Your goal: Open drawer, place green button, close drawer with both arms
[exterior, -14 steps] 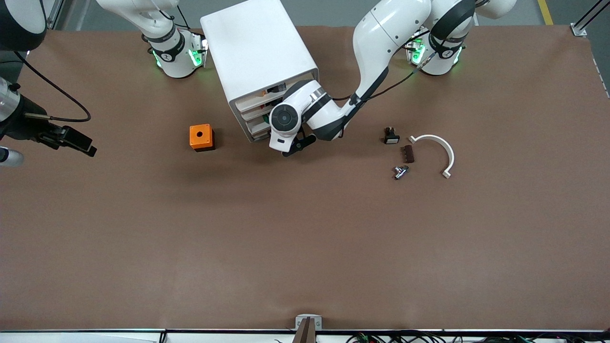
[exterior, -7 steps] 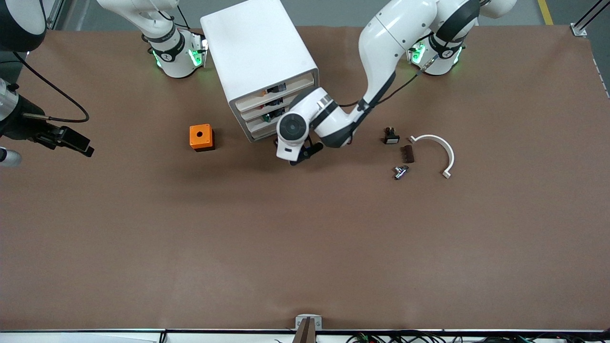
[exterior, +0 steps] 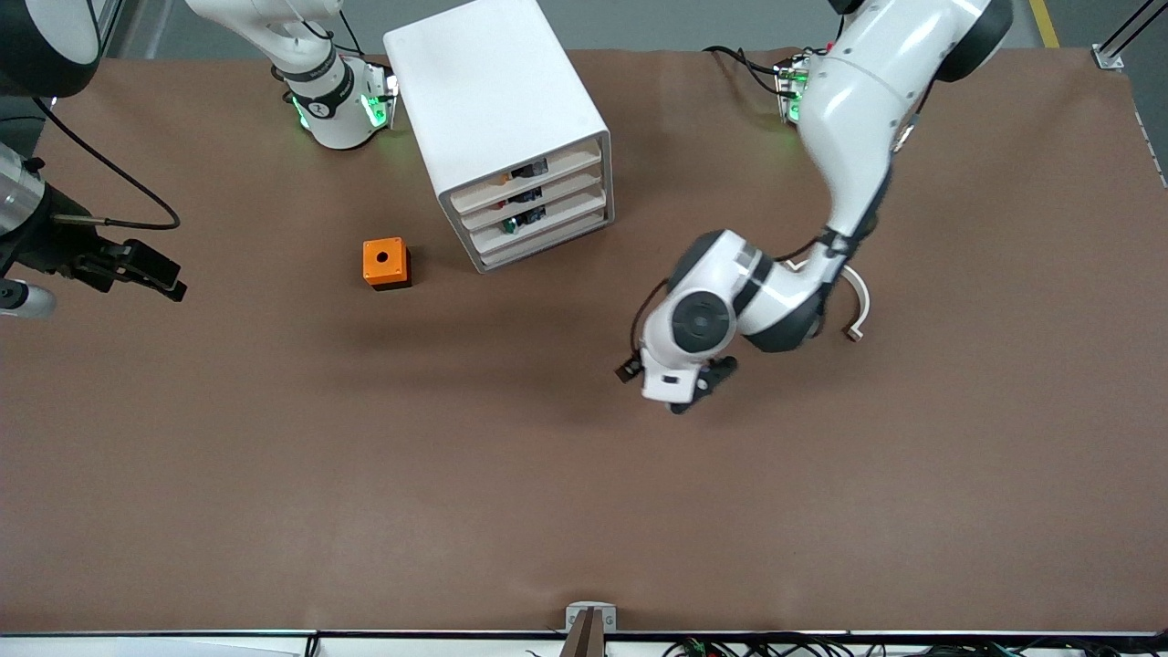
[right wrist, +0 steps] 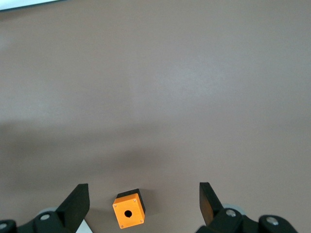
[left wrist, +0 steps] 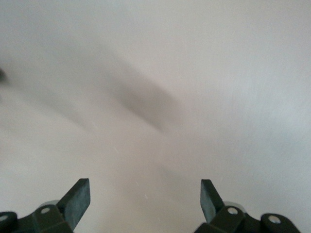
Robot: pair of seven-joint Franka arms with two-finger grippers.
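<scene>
Seemingly idle, the black two-finger right gripper (right wrist: 143,187) waits spread open above the orange cube with a round hole (exterior: 385,263). In the boxy white cabinet (exterior: 493,100), the shallow white plastic third drawer (exterior: 557,217) looks shut. A green speck there is probably the small green-capped button (exterior: 512,223), which is light, rigid and best pinched by its blocky body. The left gripper (left wrist: 145,187) hangs open over bare brown table (exterior: 584,511).
</scene>
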